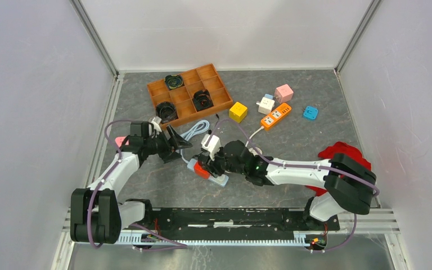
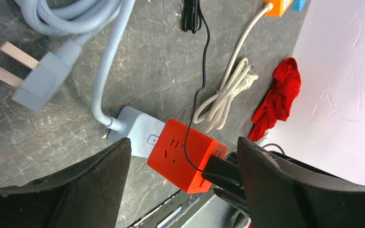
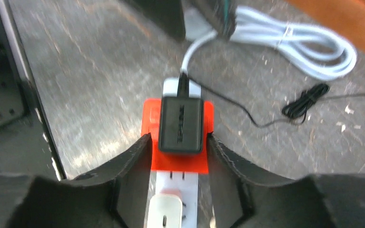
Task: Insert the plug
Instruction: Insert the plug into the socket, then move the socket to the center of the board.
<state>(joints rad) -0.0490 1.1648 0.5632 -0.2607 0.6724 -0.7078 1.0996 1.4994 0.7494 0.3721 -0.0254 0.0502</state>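
Right gripper (image 3: pixel 178 142) loosely around black plug (image 3: pixel 181 123)

The strip (image 1: pixel 220 180) lies mid-table, with a cube (image 1: pixel 202 170) seated on it and the adapter (image 3: pixel 181 124) on the cube. From there the tray (image 1: pixel 156 89) sits at eleven o'clock, with the cord (image 1: pixel 197 130) between. Loose cubes (image 1: pixel 238 111) are at one and the cloth (image 1: pixel 337 151) at three.

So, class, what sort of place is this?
Probably a robot test cell: plain white walls enclose a grey table, two arms are bolted at its near edge, and an orange power strip lies out.
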